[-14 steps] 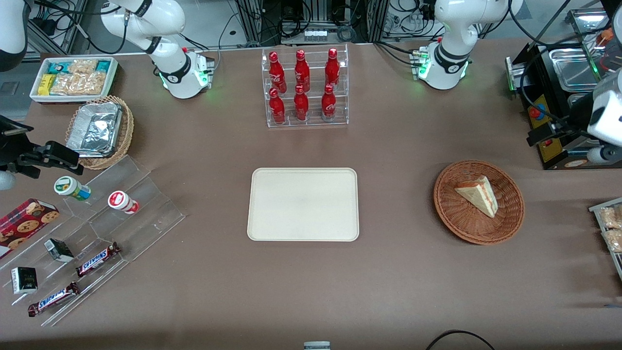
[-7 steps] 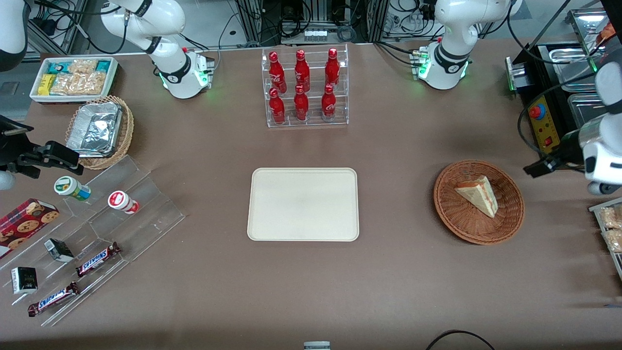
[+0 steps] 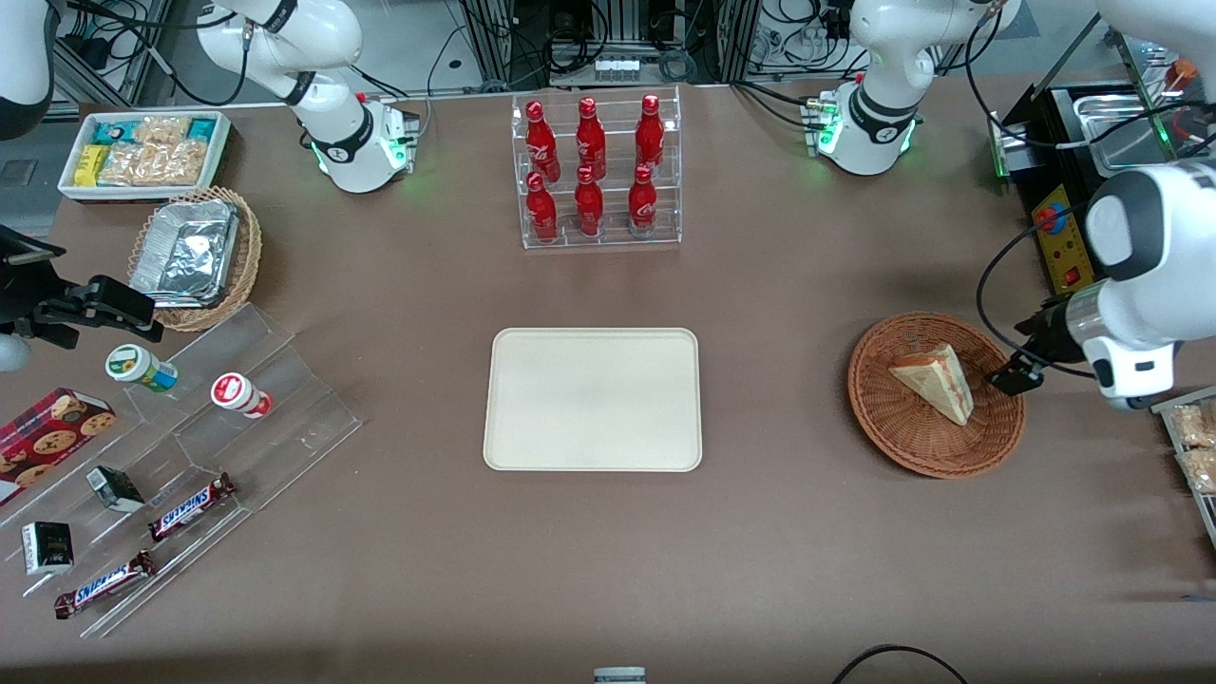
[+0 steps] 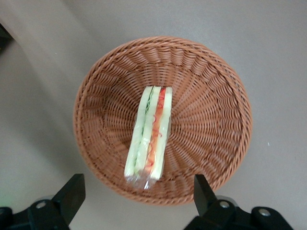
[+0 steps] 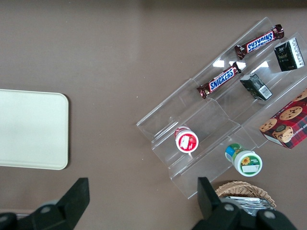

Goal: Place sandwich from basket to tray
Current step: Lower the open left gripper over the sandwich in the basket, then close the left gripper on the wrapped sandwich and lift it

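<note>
The sandwich (image 3: 936, 380), a pale bread wedge with red and green filling, lies in the round reddish-brown wicker basket (image 3: 869, 408). My left gripper (image 3: 1021, 366) hovers over the basket's rim on the side toward the working arm's end of the table. It is open and holds nothing. In the left wrist view the sandwich (image 4: 149, 136) shows its cut edge in the middle of the basket (image 4: 206, 105), and the open gripper (image 4: 136, 196) has its two black fingertips (image 4: 72, 191) spread wider than the wedge. The cream tray (image 3: 594, 399) lies bare at mid-table.
A clear rack of red bottles (image 3: 597, 171) stands farther from the camera than the tray. A yellow control box with a red button (image 3: 1059, 237) and a tray of snack packets (image 3: 1192, 446) flank the gripper. Toward the parked arm's end sits an acrylic stand of snacks (image 3: 190, 446).
The left arm has swung down from beside the yellow control box toward the basket. Its gripper now hangs over the basket's rim. The sandwich, basket and tray have not moved.
</note>
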